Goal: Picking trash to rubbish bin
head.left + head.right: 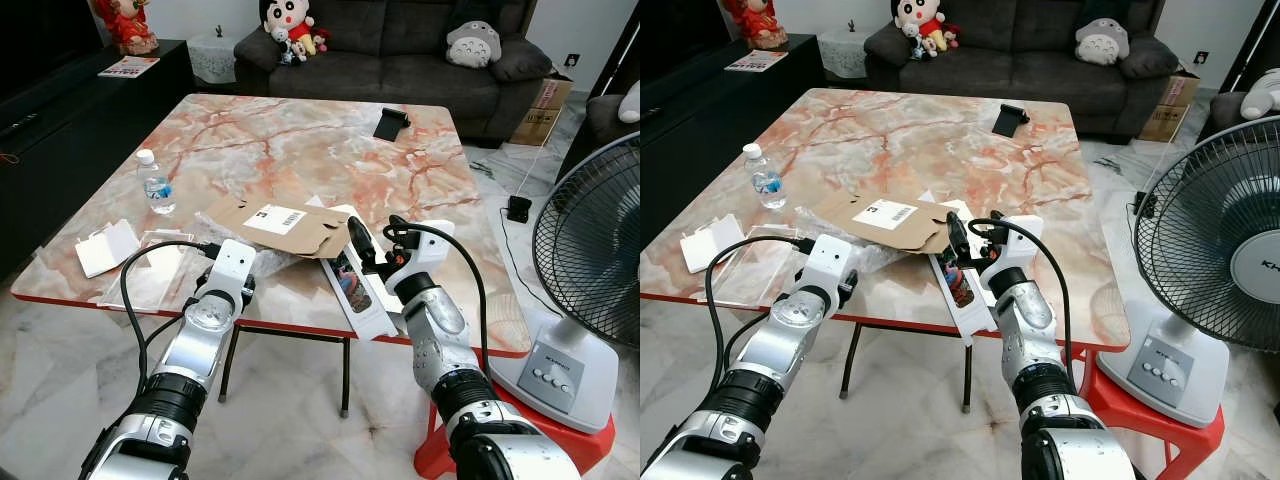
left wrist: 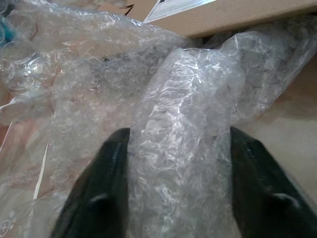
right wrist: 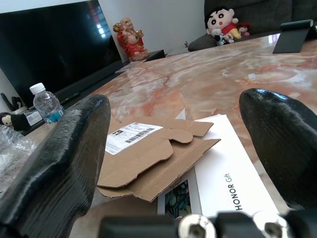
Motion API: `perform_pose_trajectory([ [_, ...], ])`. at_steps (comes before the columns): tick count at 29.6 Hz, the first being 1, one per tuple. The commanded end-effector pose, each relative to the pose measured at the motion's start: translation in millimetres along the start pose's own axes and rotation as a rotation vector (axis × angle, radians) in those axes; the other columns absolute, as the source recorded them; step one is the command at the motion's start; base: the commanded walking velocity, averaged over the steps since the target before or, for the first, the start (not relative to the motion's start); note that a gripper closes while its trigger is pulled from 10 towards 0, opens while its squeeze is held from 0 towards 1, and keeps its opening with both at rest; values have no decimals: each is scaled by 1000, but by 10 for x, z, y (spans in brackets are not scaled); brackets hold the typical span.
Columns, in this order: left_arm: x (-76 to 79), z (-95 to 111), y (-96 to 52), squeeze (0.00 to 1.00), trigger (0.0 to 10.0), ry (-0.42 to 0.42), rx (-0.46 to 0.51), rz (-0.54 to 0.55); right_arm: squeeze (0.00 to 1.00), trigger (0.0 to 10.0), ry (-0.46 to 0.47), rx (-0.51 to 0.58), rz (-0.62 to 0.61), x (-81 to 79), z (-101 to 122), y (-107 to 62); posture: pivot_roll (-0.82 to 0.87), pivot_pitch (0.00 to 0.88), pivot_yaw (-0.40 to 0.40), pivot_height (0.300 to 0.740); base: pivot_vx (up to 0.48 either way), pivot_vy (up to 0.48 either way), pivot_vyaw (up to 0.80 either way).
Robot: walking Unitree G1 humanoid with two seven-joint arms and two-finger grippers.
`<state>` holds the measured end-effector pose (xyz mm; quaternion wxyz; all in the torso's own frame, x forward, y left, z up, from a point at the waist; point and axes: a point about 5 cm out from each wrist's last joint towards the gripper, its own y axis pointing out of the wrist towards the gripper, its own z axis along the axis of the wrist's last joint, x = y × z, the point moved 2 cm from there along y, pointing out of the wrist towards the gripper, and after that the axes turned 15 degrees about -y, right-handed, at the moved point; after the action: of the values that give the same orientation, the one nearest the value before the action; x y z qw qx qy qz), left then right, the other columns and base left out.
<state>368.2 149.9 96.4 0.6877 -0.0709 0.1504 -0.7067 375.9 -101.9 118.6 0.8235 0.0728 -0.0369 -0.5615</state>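
Marble-topped bench point(image 1: 300, 140) with packaging litter near its front edge; the flattened cardboard box point(image 1: 285, 228) serves as landmark. Left gripper point(image 2: 178, 163): fingers spread apart, one on each side of a crumpled roll of bubble wrap point(image 2: 183, 148) and touching it, at the box's near-left edge; whether the fingers press it firmly cannot be told. More bubble wrap and a clear plastic bag point(image 1: 150, 275) lie left of the box, with a white folded card point(image 1: 105, 247) further left. Right gripper point(image 1: 362, 248): fingers wide apart and holding nothing, poised just right of the box above a long white gift box point(image 1: 360, 290) printed "HONOR Gift", whose far end lies under the cardboard. A small water bottle point(image 1: 155, 185) stands upright left of and behind the box. A black stand point(image 1: 390, 123) sits on the bench well beyond the box. A floor fan point(image 1: 590, 270) stands right of the bench; a dark sofa point(image 1: 400, 50) carrying plush toys lies beyond.
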Motion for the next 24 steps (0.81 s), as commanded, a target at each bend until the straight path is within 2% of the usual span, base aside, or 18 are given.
perform_pose_trajectory([
  [1, -18, 50, 7, 0, 0, 7, 12, 4, 0, 10000, -7, 4, 9, -14, 30, 28, 62, 8, -37, 740, 0, 0, 0],
  [14, 9, 52, -69, 0, 0, 17, 13, -36, 0, 10000, -13, 4, 6, 7, 21, 10, 49, 0, -18, 740, 0, 0, 0],
  [24, 40, 168, -205, 0, 0, -9, 9, -154, 0, 10000, -13, 5, 29, -24, 35, 34, 56, 0, -22, 740, 0, 0, 0],
])
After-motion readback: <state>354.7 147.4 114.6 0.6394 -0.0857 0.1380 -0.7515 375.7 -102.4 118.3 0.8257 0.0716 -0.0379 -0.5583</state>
